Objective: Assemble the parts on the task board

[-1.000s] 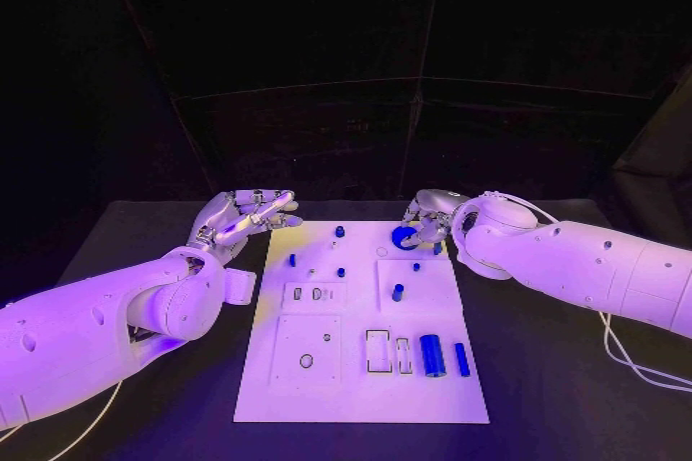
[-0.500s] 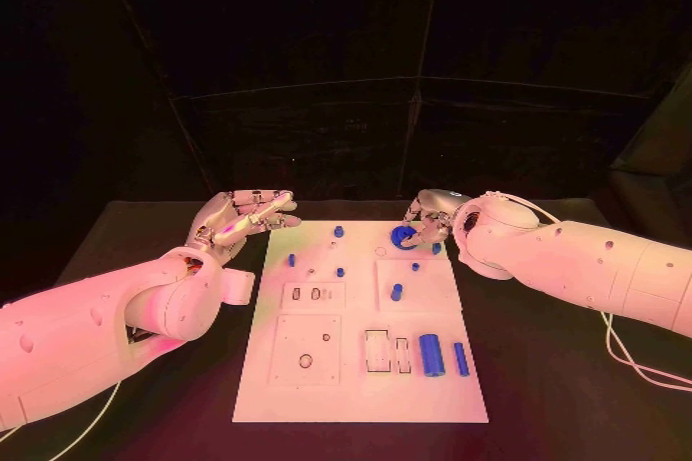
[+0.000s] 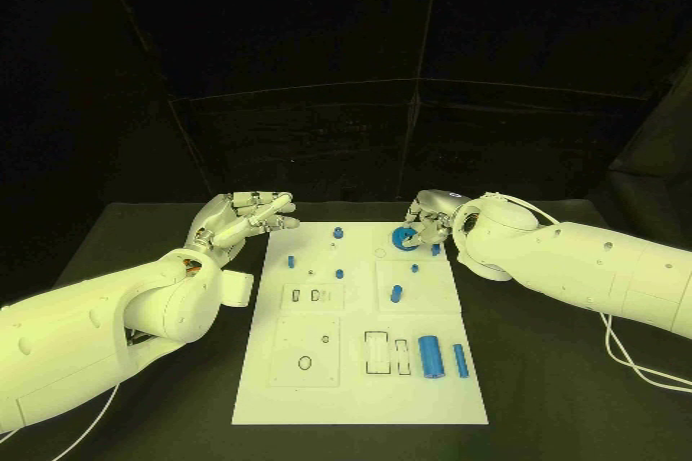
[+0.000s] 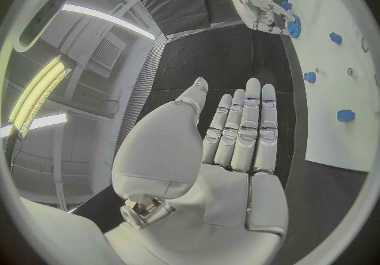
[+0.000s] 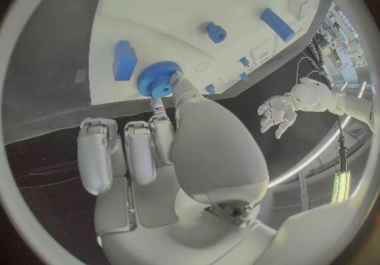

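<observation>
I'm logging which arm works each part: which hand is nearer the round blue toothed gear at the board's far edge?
Right. The right hand pinches the round blue toothed gear; the left hand hovers open beyond the white task board's opposite side.

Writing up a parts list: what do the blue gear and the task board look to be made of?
Blue gear: probably moulded or printed plastic; uniform matte blue, fine teeth round its rim, no metallic shine. It sits at the right hand's fingers. Task board: likely plastic or painted sheet; flat, matte white, cut-out recesses.
</observation>
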`<state>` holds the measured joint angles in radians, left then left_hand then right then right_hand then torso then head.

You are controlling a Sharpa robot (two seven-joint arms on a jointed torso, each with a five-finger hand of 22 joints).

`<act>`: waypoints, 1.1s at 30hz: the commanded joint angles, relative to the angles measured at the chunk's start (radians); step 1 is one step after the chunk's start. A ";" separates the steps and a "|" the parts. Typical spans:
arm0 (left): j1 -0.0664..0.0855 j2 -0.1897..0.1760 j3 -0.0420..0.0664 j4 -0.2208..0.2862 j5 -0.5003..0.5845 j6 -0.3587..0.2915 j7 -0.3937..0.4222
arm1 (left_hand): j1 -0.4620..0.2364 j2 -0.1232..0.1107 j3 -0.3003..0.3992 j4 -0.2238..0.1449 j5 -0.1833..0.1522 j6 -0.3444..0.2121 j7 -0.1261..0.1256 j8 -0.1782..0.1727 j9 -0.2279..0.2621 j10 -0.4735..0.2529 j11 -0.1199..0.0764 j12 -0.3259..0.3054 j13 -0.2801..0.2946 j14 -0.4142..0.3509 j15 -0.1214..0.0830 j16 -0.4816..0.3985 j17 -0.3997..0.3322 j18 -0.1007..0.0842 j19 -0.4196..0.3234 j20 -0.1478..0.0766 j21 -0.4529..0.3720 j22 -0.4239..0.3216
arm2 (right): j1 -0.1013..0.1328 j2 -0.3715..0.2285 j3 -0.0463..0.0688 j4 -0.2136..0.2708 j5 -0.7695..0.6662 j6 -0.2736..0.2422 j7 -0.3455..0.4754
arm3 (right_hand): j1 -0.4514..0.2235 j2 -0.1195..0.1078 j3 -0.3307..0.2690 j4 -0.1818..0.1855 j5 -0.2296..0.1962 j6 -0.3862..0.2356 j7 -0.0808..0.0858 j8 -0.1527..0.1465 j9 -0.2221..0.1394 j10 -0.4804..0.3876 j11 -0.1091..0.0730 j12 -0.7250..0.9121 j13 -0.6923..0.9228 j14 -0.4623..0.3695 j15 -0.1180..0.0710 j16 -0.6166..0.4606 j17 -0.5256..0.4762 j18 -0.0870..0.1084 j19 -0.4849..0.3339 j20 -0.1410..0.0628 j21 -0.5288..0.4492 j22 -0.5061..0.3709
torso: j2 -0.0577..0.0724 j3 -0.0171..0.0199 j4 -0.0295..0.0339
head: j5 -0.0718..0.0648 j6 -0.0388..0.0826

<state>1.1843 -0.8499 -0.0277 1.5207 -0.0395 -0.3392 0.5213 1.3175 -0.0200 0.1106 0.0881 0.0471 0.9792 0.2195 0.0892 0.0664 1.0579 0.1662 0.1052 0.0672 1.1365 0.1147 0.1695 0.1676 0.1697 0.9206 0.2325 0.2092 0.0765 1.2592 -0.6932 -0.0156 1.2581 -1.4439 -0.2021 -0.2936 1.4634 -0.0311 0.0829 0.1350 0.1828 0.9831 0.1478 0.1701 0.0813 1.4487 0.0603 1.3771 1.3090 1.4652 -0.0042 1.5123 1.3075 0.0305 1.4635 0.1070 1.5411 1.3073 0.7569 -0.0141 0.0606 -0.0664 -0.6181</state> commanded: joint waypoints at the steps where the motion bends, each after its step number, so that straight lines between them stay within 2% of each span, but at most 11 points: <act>1: 0.002 0.000 0.001 0.001 -0.004 0.011 0.004 | -0.009 0.002 0.000 -0.006 0.004 0.002 0.002 -0.004 -0.001 0.000 0.001 -0.004 -0.001 -0.002 0.006 -0.005 0.001 0.015 0.005 0.005 -0.006 -0.002 | -0.001 0.001 -0.002 0.002 -0.020 -0.030 -0.005 | 0.019 0.032 0.027 -0.012 -0.013 0.033 -0.015 0.016 0.010 0.002 -0.012 -0.001 0.082 0.076 -0.014 0.004 0.122 -0.015 0.061 -0.009 0.006 0.201 | 0.000 0.0001 0.0003 | 0.000 -0.002; 7: 0.002 0.000 0.001 0.001 -0.004 0.011 0.004 | -0.009 0.002 0.000 -0.006 0.004 0.002 0.002 -0.004 -0.001 0.000 0.001 -0.004 -0.001 -0.002 0.006 -0.005 0.001 0.015 0.005 0.005 -0.006 -0.002 | -0.003 0.001 -0.002 0.021 -0.071 -0.109 0.004 | 0.014 0.035 0.054 -0.024 -0.011 0.064 -0.028 0.026 0.014 0.014 -0.023 0.011 0.094 0.077 -0.024 0.005 0.126 -0.018 0.069 -0.019 0.010 0.212 | 0.000 0.0005 -0.0002 | 0.003 -0.003; 12: 0.001 -0.001 0.001 0.001 -0.004 0.011 0.004 | -0.009 0.002 0.000 -0.006 0.004 0.002 0.002 -0.004 -0.001 0.000 0.001 -0.004 -0.001 -0.003 0.006 -0.005 0.001 0.015 0.005 0.005 -0.006 -0.002 | -0.005 -0.004 -0.002 0.082 -0.111 -0.178 0.010 | -0.012 0.029 0.058 -0.019 -0.012 0.078 -0.034 0.026 0.018 0.022 -0.028 0.019 0.102 0.077 -0.029 0.005 0.127 -0.020 0.074 -0.024 0.013 0.219 | 0.000 0.0007 -0.0006 | 0.006 -0.003; 15: 0.001 -0.001 0.001 0.001 -0.004 0.010 0.003 | -0.009 0.002 0.000 -0.006 0.004 0.002 0.002 -0.004 -0.001 0.000 0.001 -0.004 -0.001 -0.003 0.006 -0.005 0.001 0.015 0.005 0.005 -0.006 -0.002 | -0.005 -0.007 -0.002 0.121 -0.140 -0.201 0.003 | -0.021 0.025 0.060 -0.017 -0.011 0.081 -0.035 0.024 0.018 0.024 -0.030 0.020 0.103 0.078 -0.031 0.005 0.128 -0.021 0.077 -0.026 0.014 0.223 | -0.001 -0.0008 0.0006 | 0.007 -0.001; 21: 0.001 -0.001 0.001 0.001 -0.004 0.010 0.003 | -0.009 0.002 0.000 -0.006 0.004 0.002 0.002 -0.004 -0.001 0.000 0.001 -0.004 -0.001 -0.003 0.006 -0.005 0.001 0.015 0.005 0.005 -0.006 -0.002 | -0.006 0.017 -0.002 0.179 -0.216 -0.228 -0.014 | -0.031 0.019 0.060 -0.015 -0.012 0.081 -0.035 0.020 0.019 0.024 -0.030 0.019 0.103 0.078 -0.032 0.005 0.128 -0.021 0.078 -0.027 0.015 0.225 | 0.000 -0.0001 0.0021 | 0.012 0.002; 23: 0.001 -0.001 0.001 0.000 -0.004 0.010 0.003 | -0.009 0.002 0.000 -0.006 0.004 0.002 0.002 -0.004 -0.001 0.000 0.001 -0.004 -0.001 -0.003 0.006 -0.005 0.001 0.015 0.005 0.005 -0.006 -0.002 | -0.006 0.035 -0.002 0.178 -0.230 -0.233 -0.020 | -0.032 0.019 0.060 -0.015 -0.012 0.081 -0.035 0.020 0.019 0.024 -0.030 0.018 0.103 0.078 -0.032 0.005 0.128 -0.021 0.078 -0.028 0.015 0.225 | 0.000 0.0004 0.0017 | 0.015 0.003; 30: 0.002 0.000 0.001 0.000 -0.004 0.009 0.003 | -0.010 0.003 0.000 -0.007 0.004 0.002 0.002 -0.004 -0.001 0.000 0.001 -0.005 -0.001 -0.003 0.006 -0.006 0.002 0.015 0.005 0.005 -0.007 -0.002 | -0.016 0.121 -0.003 0.127 -0.253 -0.210 -0.029 | -0.034 0.017 0.063 -0.016 -0.012 0.078 -0.035 0.016 0.018 0.021 -0.030 0.013 0.099 0.077 -0.032 0.003 0.124 -0.021 0.079 -0.028 0.015 0.225 | 0.000 -0.0024 0.0022 | 0.017 0.001; 33: 0.002 0.001 0.001 0.000 -0.004 0.008 0.002 | -0.010 0.003 0.000 -0.007 0.004 0.002 0.002 -0.004 -0.001 0.000 0.001 -0.005 -0.001 -0.003 0.006 -0.006 0.002 0.015 0.005 0.005 -0.007 -0.002 | -0.024 0.145 -0.004 0.110 -0.255 -0.196 -0.034 | -0.035 0.016 0.064 -0.016 -0.013 0.077 -0.034 0.014 0.018 0.021 -0.030 0.012 0.097 0.077 -0.032 0.003 0.124 -0.021 0.078 -0.028 0.015 0.225 | 0.000 -0.0018 0.0024 | 0.018 0.001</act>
<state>1.1842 -0.8498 -0.0277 1.5198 -0.0395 -0.3387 0.5191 1.3175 -0.0200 0.1107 0.0882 0.0471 0.9792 0.2196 0.0893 0.0664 1.0579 0.1662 0.1052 0.0670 1.1365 0.1147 0.1696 0.1685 0.1697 0.9205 0.2325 0.2092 0.0761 1.2351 -0.5523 -0.0198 1.3740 -1.6618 -0.3980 -0.3135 1.4335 -0.0104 0.1371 0.1169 0.1672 0.9876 0.1516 0.1749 0.0783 1.4668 0.0354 1.3939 1.3083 1.4670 -0.0271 1.5123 1.3073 0.0146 1.4655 0.0840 1.5518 1.3073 0.7566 -0.0156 0.0621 -0.0486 -0.6174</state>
